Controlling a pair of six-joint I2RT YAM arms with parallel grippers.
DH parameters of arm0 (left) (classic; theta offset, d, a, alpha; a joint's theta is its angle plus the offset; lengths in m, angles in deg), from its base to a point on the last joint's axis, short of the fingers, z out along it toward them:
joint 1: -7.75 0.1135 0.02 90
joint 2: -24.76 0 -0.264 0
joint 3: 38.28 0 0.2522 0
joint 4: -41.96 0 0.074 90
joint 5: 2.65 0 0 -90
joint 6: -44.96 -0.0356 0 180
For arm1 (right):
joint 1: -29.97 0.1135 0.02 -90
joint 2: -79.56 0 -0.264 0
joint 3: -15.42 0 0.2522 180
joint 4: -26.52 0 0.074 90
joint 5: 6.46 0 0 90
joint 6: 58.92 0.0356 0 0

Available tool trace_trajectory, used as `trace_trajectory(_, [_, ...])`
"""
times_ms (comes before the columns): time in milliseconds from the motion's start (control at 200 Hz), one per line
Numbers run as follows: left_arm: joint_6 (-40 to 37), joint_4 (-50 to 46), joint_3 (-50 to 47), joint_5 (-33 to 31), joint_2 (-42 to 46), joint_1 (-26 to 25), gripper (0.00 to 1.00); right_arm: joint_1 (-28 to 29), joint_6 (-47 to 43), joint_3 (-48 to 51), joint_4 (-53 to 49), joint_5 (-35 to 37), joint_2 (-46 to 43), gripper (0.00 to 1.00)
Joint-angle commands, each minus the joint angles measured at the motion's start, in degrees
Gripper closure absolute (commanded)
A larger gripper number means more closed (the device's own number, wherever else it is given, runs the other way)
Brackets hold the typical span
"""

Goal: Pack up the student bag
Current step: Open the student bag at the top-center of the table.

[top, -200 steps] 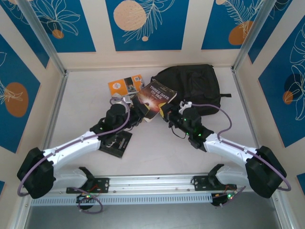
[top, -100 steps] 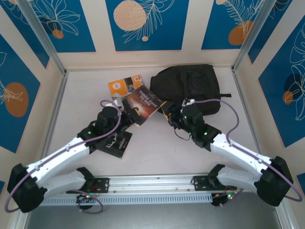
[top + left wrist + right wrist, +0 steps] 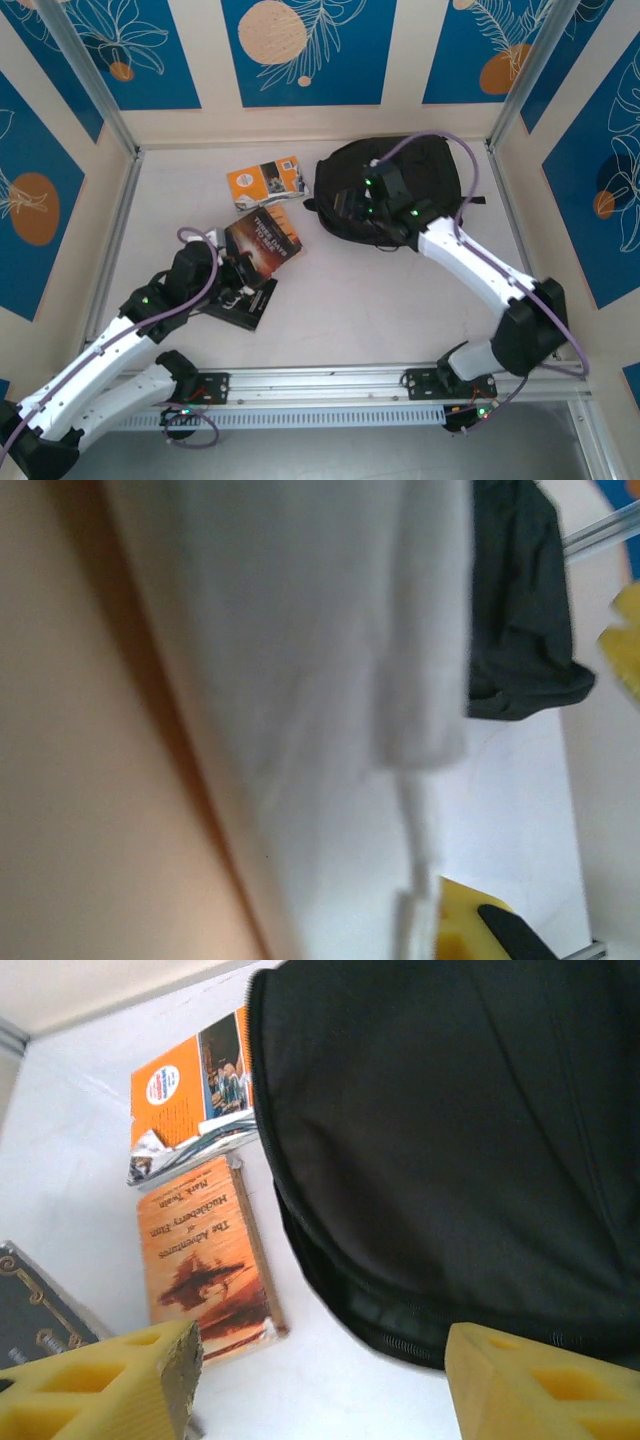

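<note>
Jaws: right jaws wide (empty) over student bag [image 3: 450, 1110]; left jaws clamping dark book [image 3: 262, 238].

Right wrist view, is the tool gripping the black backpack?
No, the right tool has its yellow fingers wide apart with nothing between them; the black backpack lies beyond.

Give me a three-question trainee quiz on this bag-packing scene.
1. True or false: the right claw is shut on the student bag.
2. The left claw grips: A) a bag strap, B) a dark brown book, C) nothing.
3. Fill in: in the top view, the orange booklet lies to the ___ of the student bag.
Key: 1 false, it hangs open over the bag; 2 B; 3 left.
</note>
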Motion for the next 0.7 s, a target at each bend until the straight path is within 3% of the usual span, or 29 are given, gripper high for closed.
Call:
trace_trajectory(0, [-2.45,0.12,-0.60,0.58,1.91,0.68,1.00,0.56,-11.47,-5.40,-4.43,-0.67,5.92,0.32])
trace_trajectory(445, [-2.32,1.92,-3.17,1.35,1.32,1.45,1.00,3.92,-11.38,-27.16,-9.96,7.71,30.47,0.22])
trace_trajectory(570, [-2.05,2.88,-3.72,2.30,0.64,1.89,1.00,4.20,-11.62,-31.78,-11.34,12.36,35.10,0.27])
trace_trajectory(695, [-1.44,3.20,-4.24,2.67,0.34,2.22,1.00,4.25,-11.76,-35.56,-13.09,16.76,38.73,0.38])
